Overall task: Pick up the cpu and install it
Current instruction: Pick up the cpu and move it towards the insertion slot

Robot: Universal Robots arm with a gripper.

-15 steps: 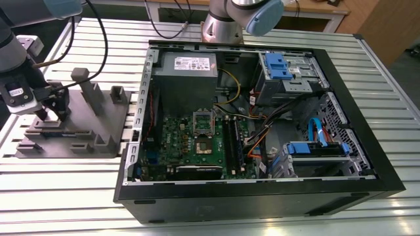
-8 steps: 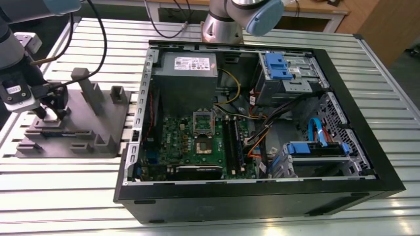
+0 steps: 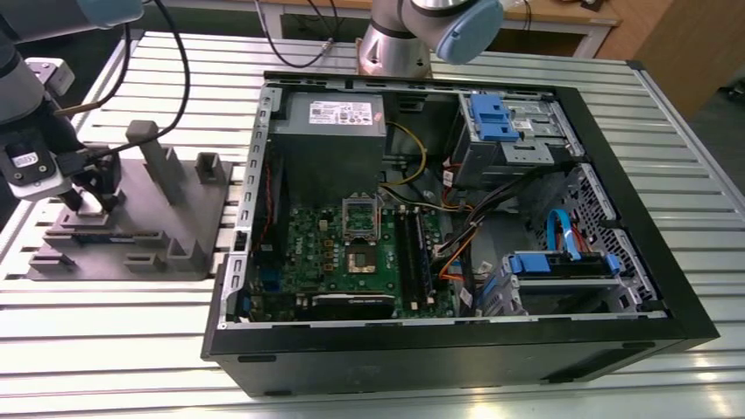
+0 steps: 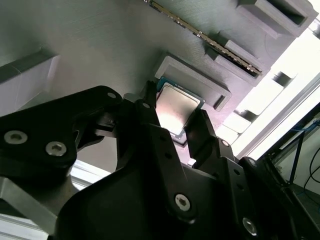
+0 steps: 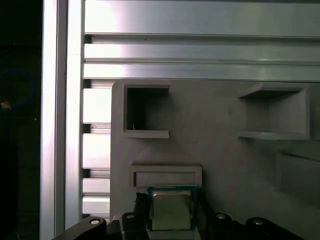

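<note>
At the exterior view's left, over the grey fixture [image 3: 187, 231] on the slatted desk [image 3: 117, 340], the pincer [image 3: 93, 199] was found low on the cpu [image 5: 171, 210]. The cpu was seated flat in a shallow pocket of the fixture, metal lid up, with a thin green edge visible round it. The pincer was held apart, straddling the chip, with the fingers [image 4: 150, 112] just beside two opposite edges; firm contact could not be confirmed. Handling as judged: light, stiff and flat, but fragile. The underside contacts were presumed easily damaged and the lid smooth, likely slippery. It was judged best taken by the opposite board edges, kept level, with modest force. Little edge height was offered for grip, so slip or tilt was rated the main risk. Room: a raised frame [image 5: 165, 176] stood just beside the pocket and other holder blocks [image 3: 157, 161] stood near, so sideways clearance was tight and open room was judged upward only. The open computer case [image 3: 466, 353] lay at the exterior view's right, its side wall [image 3: 250, 218] standing between the fixture and the motherboard [image 3: 349, 253].
</note>
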